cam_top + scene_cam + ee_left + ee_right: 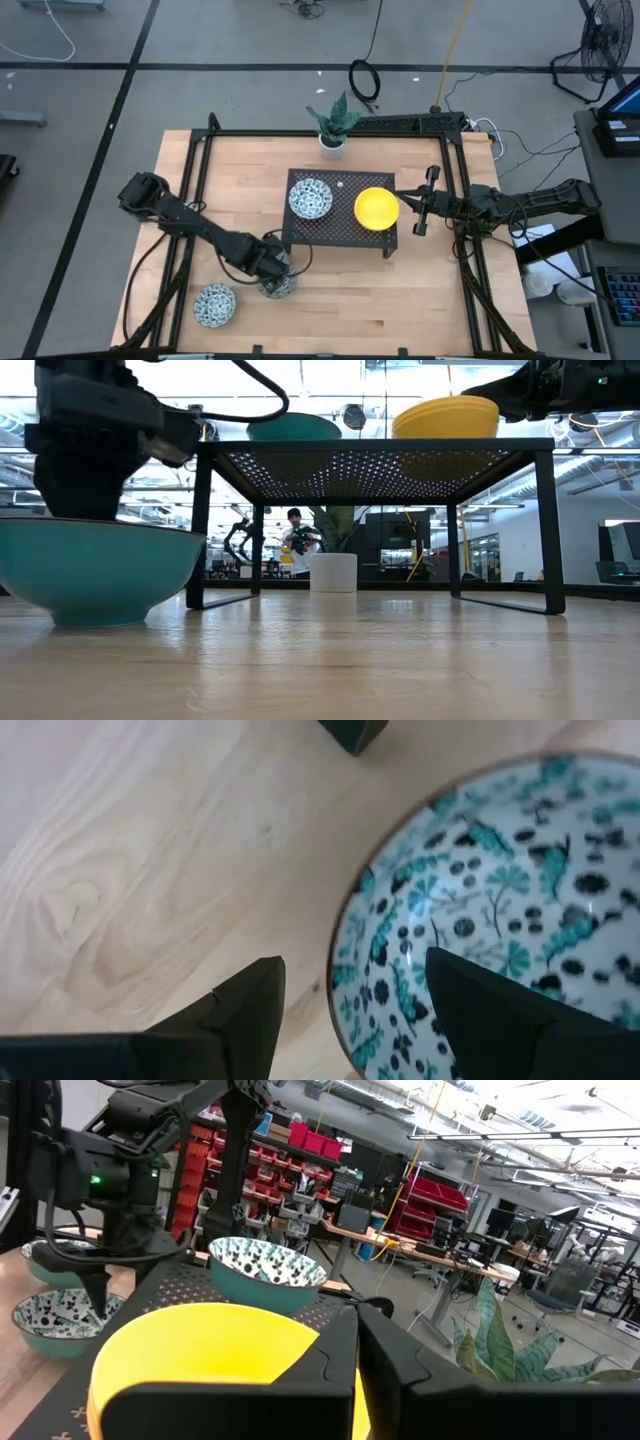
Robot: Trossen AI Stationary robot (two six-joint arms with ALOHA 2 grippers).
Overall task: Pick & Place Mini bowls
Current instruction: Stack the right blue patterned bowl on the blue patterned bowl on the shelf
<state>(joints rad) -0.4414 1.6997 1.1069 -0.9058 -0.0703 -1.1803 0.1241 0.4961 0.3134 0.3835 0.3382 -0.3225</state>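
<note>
Wooden table (350, 290), left hand (277, 283) straddling patterned bowl's (500, 900) rim

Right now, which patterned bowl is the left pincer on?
The patterned bowl just in front of the black rack: the open left pincer straddles its rim. One patterned bowl sits on the rack, another lies apart.

Black perforated rack (340, 235) mid-table holds one patterned bowl (311, 198) and a yellow bowl (376, 208), side by side. Left gripper (277, 276) is down over a second patterned bowl (283, 288) on the wood just off the rack's front-left leg. Third patterned bowl (214, 304) sits nearby. Right gripper (421, 204) is just beside the yellow bowl's rim. Potted plant (333, 125) behind the rack.
</note>
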